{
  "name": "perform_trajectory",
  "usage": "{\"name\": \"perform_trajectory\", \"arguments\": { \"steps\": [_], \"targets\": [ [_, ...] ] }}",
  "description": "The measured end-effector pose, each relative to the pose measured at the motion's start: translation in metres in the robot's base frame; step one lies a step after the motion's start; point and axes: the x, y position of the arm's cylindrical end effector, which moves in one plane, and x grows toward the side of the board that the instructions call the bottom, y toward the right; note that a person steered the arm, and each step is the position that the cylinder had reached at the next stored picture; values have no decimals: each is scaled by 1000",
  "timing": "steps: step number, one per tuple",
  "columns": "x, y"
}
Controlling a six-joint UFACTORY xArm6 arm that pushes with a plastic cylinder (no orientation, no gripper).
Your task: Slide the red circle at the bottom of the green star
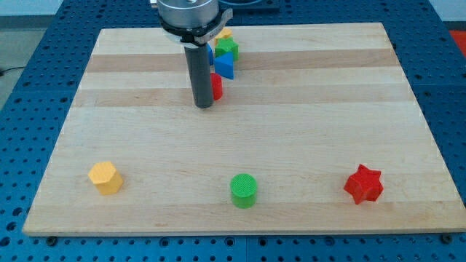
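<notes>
Red circle (217, 86) sits upper-mid desk (306, 124), mostly hidden behind rod; my tip (204, 105) touches its left side. Blue block (225, 65) just above it, green star (227, 49) above that. No jaws on rig.

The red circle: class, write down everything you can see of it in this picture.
The red circle is a small, bright red cylinder that looks like smooth plastic, standing upright on the wooden board near the view's top. My rod hides its left part; my tip sits against its lower left. A blue block lies just above it, apparently touching, with the green star beyond that.
</notes>
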Motion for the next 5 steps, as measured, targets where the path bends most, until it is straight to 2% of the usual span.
{"name": "perform_trajectory", "arguments": {
  "steps": [3, 4, 5],
  "targets": [
    [-60, 13],
    [-55, 15],
    [-11, -3]
  ]
}}
